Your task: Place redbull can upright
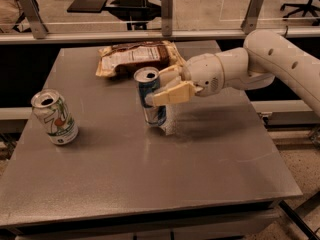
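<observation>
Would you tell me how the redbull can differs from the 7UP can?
The redbull can is slim and blue-silver; the 7UP can is wider and white-green. The gripper clasps the redbull can; the 7UP can stands free, farther left. Both are roughly upright, tops opened.

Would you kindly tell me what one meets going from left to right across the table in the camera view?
7UP can → redbull can, with the gripper closed around it → arm at the right.

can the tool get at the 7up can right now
Probably not yet: the tool is shut on the redbull can, so it would have to release it first. The 7up can stands apart, with nothing between them.
</observation>
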Motion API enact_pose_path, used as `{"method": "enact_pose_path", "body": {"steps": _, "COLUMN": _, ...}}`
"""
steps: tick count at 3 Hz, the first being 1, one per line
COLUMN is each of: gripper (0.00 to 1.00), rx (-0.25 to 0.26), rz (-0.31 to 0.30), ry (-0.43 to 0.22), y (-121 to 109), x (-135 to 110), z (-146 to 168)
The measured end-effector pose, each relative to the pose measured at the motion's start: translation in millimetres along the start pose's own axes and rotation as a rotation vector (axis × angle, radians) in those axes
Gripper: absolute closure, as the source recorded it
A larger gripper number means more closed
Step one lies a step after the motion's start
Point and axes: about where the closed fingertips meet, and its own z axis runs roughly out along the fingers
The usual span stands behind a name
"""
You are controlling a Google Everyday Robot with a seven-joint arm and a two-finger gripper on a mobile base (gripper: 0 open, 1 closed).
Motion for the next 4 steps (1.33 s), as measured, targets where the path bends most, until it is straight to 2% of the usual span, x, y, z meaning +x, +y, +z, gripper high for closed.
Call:
{"method": "enact_pose_path", "body": {"steps": 1, "gripper": 0.75, "rx": 0.010, "rz": -0.012, "ry": -0.069, "y": -1.6, "x": 10.5, "z": 4.2}}
{"method": "enact_pose_path", "body": {"steps": 2, "gripper": 0.53, "rx": 0.009, "rz": -0.015, "ry": -0.098, "y": -2.9, "x": 18.5, "z": 6.9}}
{"method": "enact_pose_path", "body": {"steps": 3, "gripper": 0.20, "rx": 0.003, "rz": -0.021, "ry": -0.119, "y": -2.3, "x": 23.7, "z": 10.0}}
{"method": "enact_pose_path", "body": {"steps": 4, "gripper": 0.00, "rx": -0.001, "rz": -0.022, "ry": -0.118, "y": -2.1, "x": 22.1, "z": 12.6}}
